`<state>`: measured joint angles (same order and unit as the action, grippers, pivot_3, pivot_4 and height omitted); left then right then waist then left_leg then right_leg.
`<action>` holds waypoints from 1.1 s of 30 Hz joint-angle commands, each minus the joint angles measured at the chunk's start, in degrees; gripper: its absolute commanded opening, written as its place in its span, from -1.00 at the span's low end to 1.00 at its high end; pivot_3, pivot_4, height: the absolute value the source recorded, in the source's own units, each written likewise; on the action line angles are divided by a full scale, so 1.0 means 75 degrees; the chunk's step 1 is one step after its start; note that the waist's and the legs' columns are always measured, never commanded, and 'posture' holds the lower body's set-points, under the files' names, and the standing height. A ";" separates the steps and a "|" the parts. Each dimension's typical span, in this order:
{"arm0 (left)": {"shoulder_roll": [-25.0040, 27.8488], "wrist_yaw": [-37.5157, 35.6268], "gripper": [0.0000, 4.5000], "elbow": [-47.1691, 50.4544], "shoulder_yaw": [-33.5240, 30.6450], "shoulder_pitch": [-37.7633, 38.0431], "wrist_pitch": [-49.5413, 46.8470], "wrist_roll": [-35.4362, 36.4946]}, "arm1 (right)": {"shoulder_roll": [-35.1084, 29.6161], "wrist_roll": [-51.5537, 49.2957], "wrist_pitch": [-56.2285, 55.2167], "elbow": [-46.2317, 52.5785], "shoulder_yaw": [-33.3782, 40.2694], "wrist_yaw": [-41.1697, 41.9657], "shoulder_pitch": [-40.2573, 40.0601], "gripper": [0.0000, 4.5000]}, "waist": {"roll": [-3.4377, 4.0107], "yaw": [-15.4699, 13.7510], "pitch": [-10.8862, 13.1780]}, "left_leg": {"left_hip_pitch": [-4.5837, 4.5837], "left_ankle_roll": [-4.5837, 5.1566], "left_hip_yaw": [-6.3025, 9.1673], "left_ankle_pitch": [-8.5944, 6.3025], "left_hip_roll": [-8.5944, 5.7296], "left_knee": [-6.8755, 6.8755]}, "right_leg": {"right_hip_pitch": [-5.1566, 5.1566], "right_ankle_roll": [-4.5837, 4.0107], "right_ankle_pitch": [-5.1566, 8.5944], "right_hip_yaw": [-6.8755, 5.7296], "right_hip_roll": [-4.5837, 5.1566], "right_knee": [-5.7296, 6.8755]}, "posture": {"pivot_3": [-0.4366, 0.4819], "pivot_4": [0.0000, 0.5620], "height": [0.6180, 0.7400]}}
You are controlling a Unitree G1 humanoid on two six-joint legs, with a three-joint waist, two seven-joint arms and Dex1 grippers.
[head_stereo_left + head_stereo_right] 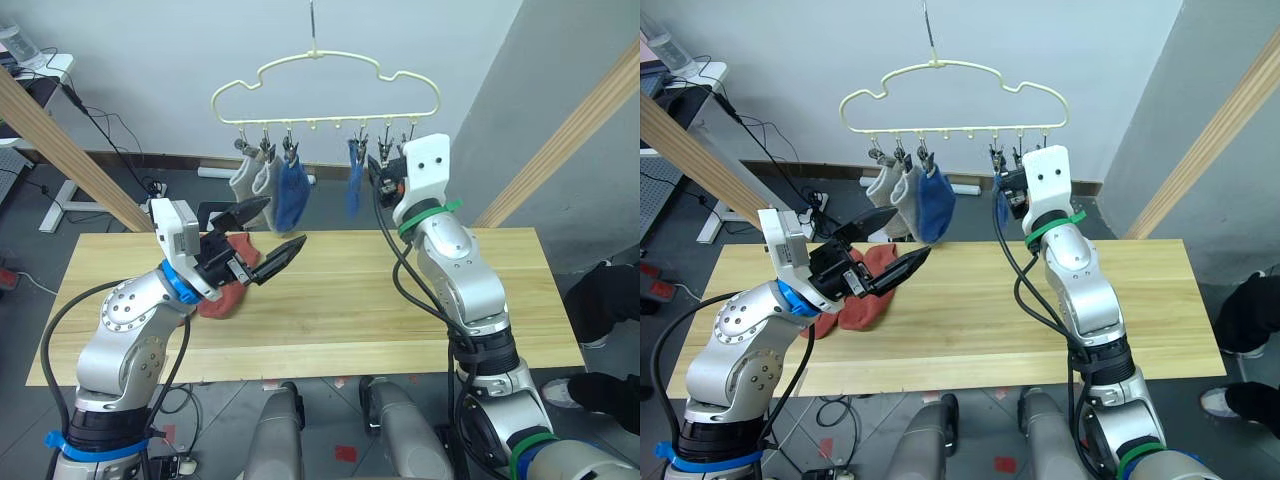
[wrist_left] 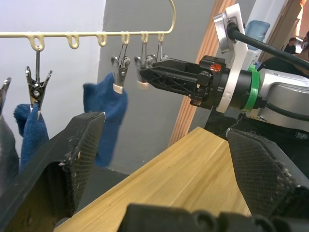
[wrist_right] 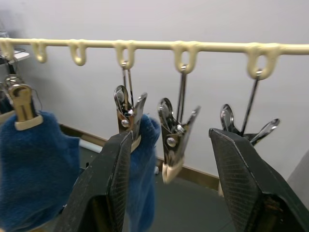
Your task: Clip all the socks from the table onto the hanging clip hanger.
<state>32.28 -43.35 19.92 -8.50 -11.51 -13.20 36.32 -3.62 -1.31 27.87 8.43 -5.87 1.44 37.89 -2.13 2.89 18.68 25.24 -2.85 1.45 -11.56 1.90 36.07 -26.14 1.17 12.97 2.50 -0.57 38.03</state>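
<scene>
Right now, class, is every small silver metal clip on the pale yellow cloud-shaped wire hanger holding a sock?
No: on the hanger, one silver clip hangs empty beside a clipped blue sock.

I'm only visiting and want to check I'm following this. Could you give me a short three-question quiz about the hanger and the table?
1. How many socks hang from the hanger?
2. True or false: the left gripper is clamped shut on a grey sock.
3. What colour are the socks lying on the table? A blue, B red, C grey.

Key:
1. Four: the grey socks and the blue socks, two of each.
2. False: it is open, close to the red socks.
3. B.
</scene>
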 commanded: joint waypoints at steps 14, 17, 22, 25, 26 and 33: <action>-0.0101 -0.0096 1.00 0.0279 -0.0085 0.0039 0.0182 -0.0133 | 0.0293 0.0131 -0.0388 -0.0390 0.0304 -0.0176 0.0524 -0.08 | 0.0000 -0.0006 0.0000 | 0.0000 0.0000 0.0001 0.0000 0.0000 0.0001 | 0.0000 -0.0001 -0.0001 -0.0001 0.0001 0.0003 | -0.05 0.19 1.00; -0.0108 -0.0100 1.00 0.0309 -0.0090 0.0067 0.0172 -0.0142 | 0.0319 0.0143 -0.0421 -0.0463 0.0323 -0.0195 0.0570 -0.08 | 0.0000 -0.0006 0.0000 | 0.0000 0.0000 0.0000 0.0000 0.0000 0.0001 | 0.0000 -0.0002 -0.0001 -0.0001 0.0001 0.0004 | -0.05 0.19 1.00; -0.0126 -0.0091 1.00 0.0371 -0.0089 0.0105 0.0141 -0.0146 | 0.0371 0.0150 -0.0539 -0.0649 0.0368 -0.0236 0.0698 -0.08 | 0.0000 -0.0009 0.0000 | -0.0001 0.0000 0.0000 0.0000 0.0000 0.0002 | 0.0000 -0.0002 -0.0001 -0.0001 0.0001 0.0004 | -0.04 0.18 1.00; -0.0129 -0.0091 1.00 0.0384 -0.0091 0.0112 0.0134 -0.0147 | 0.0409 0.0125 -0.0601 -0.0716 0.0379 -0.0251 0.0756 -0.08 | 0.0000 -0.0010 0.0000 | 0.0000 0.0000 -0.0001 0.0000 -0.0001 0.0001 | 0.0000 -0.0002 -0.0001 0.0000 0.0001 0.0004 | -0.04 0.18 1.00; -0.0131 -0.0093 1.00 0.0383 -0.0085 0.0113 0.0144 -0.0158 | 0.0433 0.0107 -0.0597 -0.0729 0.0358 -0.0231 0.0780 -0.08 | 0.0000 -0.0010 0.0000 | 0.0000 0.0000 0.0000 0.0000 -0.0001 0.0001 | 0.0000 -0.0002 -0.0001 0.0000 0.0001 0.0004 | -0.03 0.18 1.00; -0.0160 -0.0073 1.00 0.0397 -0.0049 0.0110 0.0162 -0.0200 | 0.0635 -0.0086 -0.0515 -0.0694 0.0336 -0.0074 0.0885 -0.08 | 0.0000 -0.0011 0.0000 | -0.0001 0.0000 0.0001 0.0000 0.0000 0.0002 | 0.0000 -0.0003 -0.0002 -0.0001 0.0001 0.0008 | -0.03 0.15 1.00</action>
<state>31.27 -43.89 19.95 -8.34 -11.08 -13.00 35.00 0.83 -1.49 24.95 1.43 -3.48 0.53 43.65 -2.13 2.81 18.68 25.23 -2.85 1.46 -11.56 1.90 36.09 -26.14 1.15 12.96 2.49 -0.57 38.09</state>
